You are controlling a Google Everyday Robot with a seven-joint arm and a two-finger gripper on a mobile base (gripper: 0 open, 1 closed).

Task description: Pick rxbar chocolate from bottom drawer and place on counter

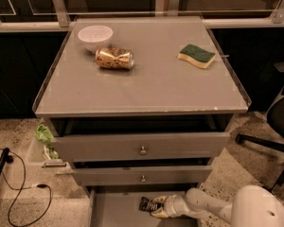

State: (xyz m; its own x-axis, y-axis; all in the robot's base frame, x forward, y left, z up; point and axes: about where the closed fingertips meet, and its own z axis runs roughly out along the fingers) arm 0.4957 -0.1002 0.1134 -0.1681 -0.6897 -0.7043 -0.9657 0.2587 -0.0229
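Note:
The bottom drawer (114, 212) is pulled open at the lower edge of the camera view, a shallow grey tray. The rxbar chocolate (147, 205), a small black wrapper with pale lettering, lies on its floor just under the drawer above. My gripper (159, 207) reaches in from the lower right, down at the bar's right end and touching it. The white arm (213, 207) runs back to the lower right corner. The counter (146, 79) is the broad grey glossy top above.
On the counter lie a white bowl (95, 35), a gold drink can (114, 58) on its side and a green-and-yellow sponge (196, 56). Two knobbed drawers (142, 148) stand slightly open above. A black chair base (270, 136) is right; cables (19, 193) lie left.

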